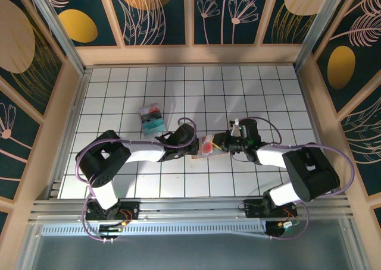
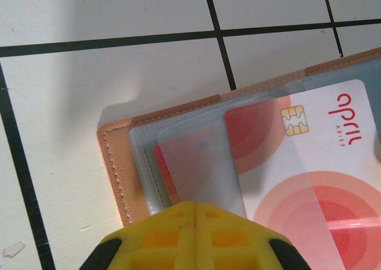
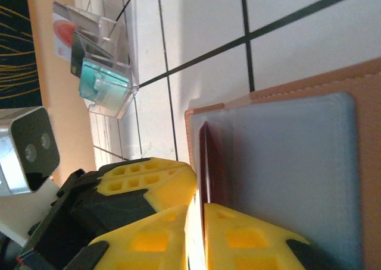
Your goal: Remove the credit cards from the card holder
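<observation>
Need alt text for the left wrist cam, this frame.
A red-and-white credit card with a gold chip lies on the open card holder, partly under a clear sleeve. The left gripper, yellow fingers shut, meets the sleeve's near edge at the bottom of the frame; white table with black grid lines behind.

The top camera looks down on the whole table (image 1: 119, 91); both wrist cameras, very near, share the card holder (image 2: 116, 169).
</observation>
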### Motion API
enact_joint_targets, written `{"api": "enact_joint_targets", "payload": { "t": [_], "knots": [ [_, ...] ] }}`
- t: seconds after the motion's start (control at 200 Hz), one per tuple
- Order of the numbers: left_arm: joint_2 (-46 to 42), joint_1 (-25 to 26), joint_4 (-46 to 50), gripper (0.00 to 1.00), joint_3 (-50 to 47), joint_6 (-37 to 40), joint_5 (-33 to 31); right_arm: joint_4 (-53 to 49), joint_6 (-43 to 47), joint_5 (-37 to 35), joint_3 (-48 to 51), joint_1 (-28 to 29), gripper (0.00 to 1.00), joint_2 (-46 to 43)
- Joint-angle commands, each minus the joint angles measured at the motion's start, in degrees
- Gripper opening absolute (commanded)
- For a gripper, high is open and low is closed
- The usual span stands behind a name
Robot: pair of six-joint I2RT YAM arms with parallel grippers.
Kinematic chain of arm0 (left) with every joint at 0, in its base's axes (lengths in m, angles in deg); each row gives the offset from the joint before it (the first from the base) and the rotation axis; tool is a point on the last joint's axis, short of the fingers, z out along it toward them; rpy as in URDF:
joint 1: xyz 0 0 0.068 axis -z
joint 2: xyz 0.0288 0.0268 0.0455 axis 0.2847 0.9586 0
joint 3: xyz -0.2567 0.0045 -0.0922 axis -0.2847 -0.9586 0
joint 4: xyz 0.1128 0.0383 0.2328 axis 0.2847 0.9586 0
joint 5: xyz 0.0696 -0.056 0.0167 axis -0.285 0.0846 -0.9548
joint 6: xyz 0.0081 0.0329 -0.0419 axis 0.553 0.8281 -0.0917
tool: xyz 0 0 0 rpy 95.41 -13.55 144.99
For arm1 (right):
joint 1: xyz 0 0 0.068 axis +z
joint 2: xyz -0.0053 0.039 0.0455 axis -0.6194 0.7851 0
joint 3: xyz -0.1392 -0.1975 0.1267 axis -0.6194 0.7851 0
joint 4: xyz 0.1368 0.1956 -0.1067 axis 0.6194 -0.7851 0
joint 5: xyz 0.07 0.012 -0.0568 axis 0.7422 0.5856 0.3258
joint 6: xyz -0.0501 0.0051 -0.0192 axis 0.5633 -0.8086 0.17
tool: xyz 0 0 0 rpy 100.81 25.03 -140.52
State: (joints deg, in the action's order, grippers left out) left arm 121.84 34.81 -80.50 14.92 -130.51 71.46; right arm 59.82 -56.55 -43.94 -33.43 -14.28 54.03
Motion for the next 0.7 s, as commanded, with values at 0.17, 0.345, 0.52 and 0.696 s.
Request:
{"api": "enact_joint_targets", "payload": {
  "t": [0.17, 0.345, 0.52, 0.696],
  "knots": [
    [2.0, 0.9, 3.4, 0.05, 0.6, -0.3, 1.3, 5.5, -0.8, 1.0, 0.3, 1.6, 0.18, 2.5],
    [1.9, 0.9, 3.5, 0.05, 0.5, -0.6, 1.0, 4.2, 0.0, 0.4, -0.7, 2.1, 0.16, 3.6],
    [1.4, 0.9, 3.7, 0.05, 0.2, -0.9, 0.4, -3.3, 3.1, -3.8, -2.8, 2.1, 0.0, 2.3],
    [0.3, 0.9, 4.3, 0.09, 0.2, -0.7, -1.6, -13.9, 7.2, -10.7, -5.3, 2.1, 0.0, -1.3]
  ]
}}
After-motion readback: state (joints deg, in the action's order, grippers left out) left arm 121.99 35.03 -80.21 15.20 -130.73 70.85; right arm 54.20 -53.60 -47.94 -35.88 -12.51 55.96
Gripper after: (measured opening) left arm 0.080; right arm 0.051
